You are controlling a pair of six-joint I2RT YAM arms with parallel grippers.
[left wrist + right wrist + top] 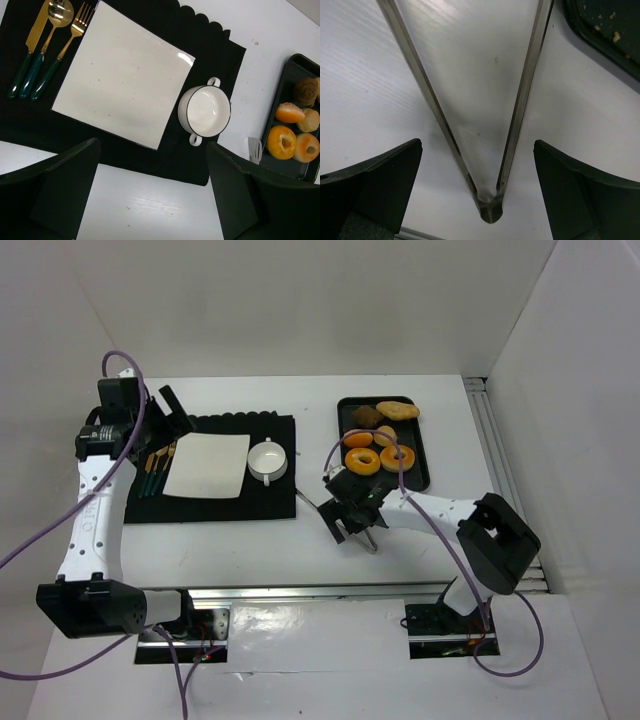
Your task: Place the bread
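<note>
The bread [397, 457] is noted on the black tray [418, 477] at the far right, just beside the paler ring [362, 461] to its right. The right gripper [352, 515] is released, jaws wide, near of the tray. Metal tongs [520, 100] are seen flat on the table [250, 550] between its fingers, touched by neither. The left gripper [160, 415] is likewise spread, nothing grasped, over the far left of the black mat [270, 502].

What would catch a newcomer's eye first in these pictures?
A black tray of golden pastries sits at the far right. A white square plate lies on a black scalloped placemat at the left. The right arm's open hand is poised over steel tongs lying on the white table.
</note>
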